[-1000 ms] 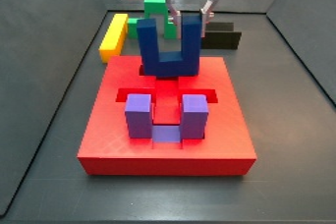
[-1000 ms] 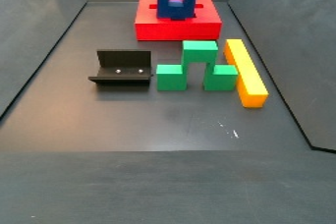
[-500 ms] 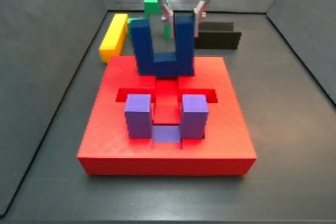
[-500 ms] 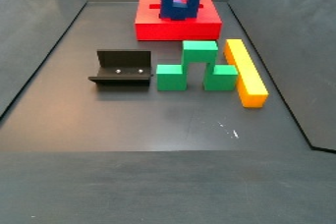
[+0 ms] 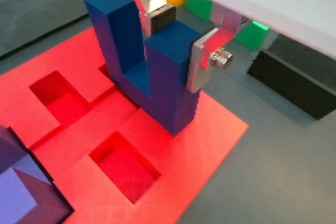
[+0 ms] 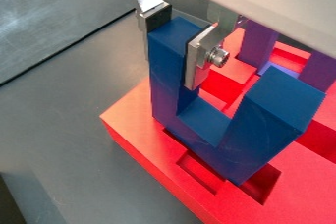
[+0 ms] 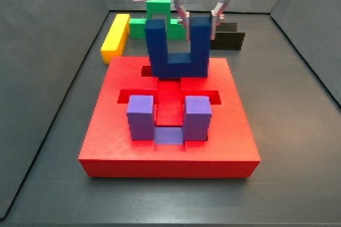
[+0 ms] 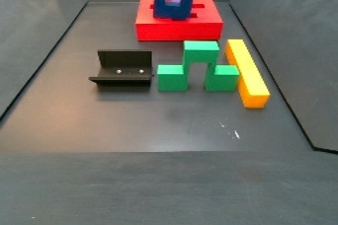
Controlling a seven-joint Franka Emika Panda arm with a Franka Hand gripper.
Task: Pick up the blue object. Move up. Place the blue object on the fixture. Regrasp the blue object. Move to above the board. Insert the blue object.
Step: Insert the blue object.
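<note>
Gripper (image 6: 178, 33) clamped on the blue object (image 6: 223, 105)
We see matte U-shaped plastic, prongs up, smooth red board (image 5: 197, 174) right beneath it.

We see a dark grey floor (image 8: 158, 120) carrying the red board (image 8: 179, 24) at one end. Near the middle stand the black fixture (image 8: 122, 71), a green stepped block (image 8: 199, 66) and a yellow bar (image 8: 246, 71) just beside it. The gripper (image 7: 182, 24) hangs above the board.
</note>
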